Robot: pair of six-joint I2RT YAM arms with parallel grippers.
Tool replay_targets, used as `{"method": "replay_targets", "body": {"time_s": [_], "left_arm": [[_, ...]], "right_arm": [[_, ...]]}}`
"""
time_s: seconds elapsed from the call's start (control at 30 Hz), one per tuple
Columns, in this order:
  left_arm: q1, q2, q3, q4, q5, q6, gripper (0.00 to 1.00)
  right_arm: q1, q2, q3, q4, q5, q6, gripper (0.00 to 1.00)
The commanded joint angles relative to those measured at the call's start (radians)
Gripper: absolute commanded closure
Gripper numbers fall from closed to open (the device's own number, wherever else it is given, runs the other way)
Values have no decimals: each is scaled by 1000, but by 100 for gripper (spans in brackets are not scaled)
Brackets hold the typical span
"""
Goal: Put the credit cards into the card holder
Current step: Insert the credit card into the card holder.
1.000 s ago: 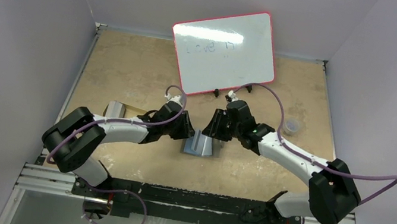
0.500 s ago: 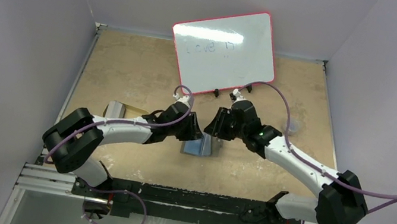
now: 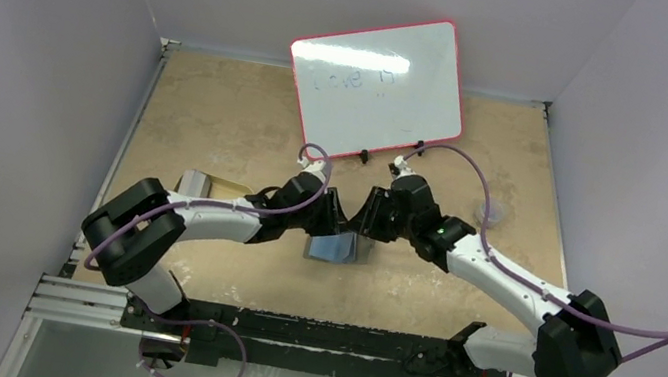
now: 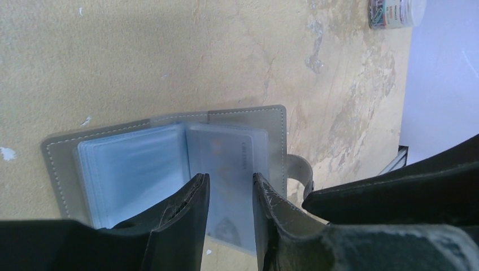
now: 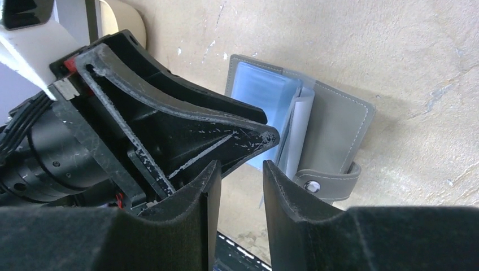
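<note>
Delta over the last 1 s: left gripper (image 4: 230,182) shifts from beside the wallet (image 3: 335,250) to directly over it. Right gripper (image 5: 242,168) edges in from the other side, so the 2 now sit nearly tip to tip above it. The sleeve page that stood upright at the spine 1 s ago now reads lower in the top view. The right wrist view shows it only half up, and it is blurred in the left wrist view, so probably mid-flip.

Wallet lies open around mid-bench, a bit toward the near edge, with the tab on its right half. 1 card (image 4: 226,164) shows face-on over the right half under clear plastic. It looks seated, but I can't confirm.

Jaws: left has a narrow gap with nothing pinched; the card is seen flat beyond the jaws. Right also has a narrow gap with nothing visibly clamped.

My read is that this is sleeve handling between insertions, not a carry. No loose cards are visible. The tin (image 3: 209,187), toward the left edge, is mostly hidden by the left arm, so the remaining count is unknown.
</note>
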State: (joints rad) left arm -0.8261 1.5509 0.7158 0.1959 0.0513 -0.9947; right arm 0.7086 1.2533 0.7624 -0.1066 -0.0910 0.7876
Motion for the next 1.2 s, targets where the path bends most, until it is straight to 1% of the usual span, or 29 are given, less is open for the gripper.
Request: {"method": "replay_targets", "body": {"time_s": [0.0,0.17,0.3,0.4,0.47,0.77,0.93,1.07,1.17], "left_arm": [[-4,37,26,89,30,-23,67],[-4,67,24,112,40,-29,68],[-4,55,42,61,8,-10,70],[-2,32,56,4,-44,4,70],[-2,23,57,-5,-60,11,70],[-2,68,72,7,-43,5,71],[5,45,96,-83,-86,25,72],[35,-17,99,-180,-145,48,71],[77,-88,100,-261,-180,75,66]], "right_arm": [[3,-38,-11,31,25,15,65],[4,-46,-37,46,15,20,65],[5,-48,-60,61,3,30,66],[5,-38,-67,71,0,29,66],[7,-26,-67,76,-5,30,66],[35,-4,-50,102,-19,45,67],[47,38,-57,94,8,54,68],[47,53,-69,74,56,52,68],[46,80,-79,65,69,52,68]]}}
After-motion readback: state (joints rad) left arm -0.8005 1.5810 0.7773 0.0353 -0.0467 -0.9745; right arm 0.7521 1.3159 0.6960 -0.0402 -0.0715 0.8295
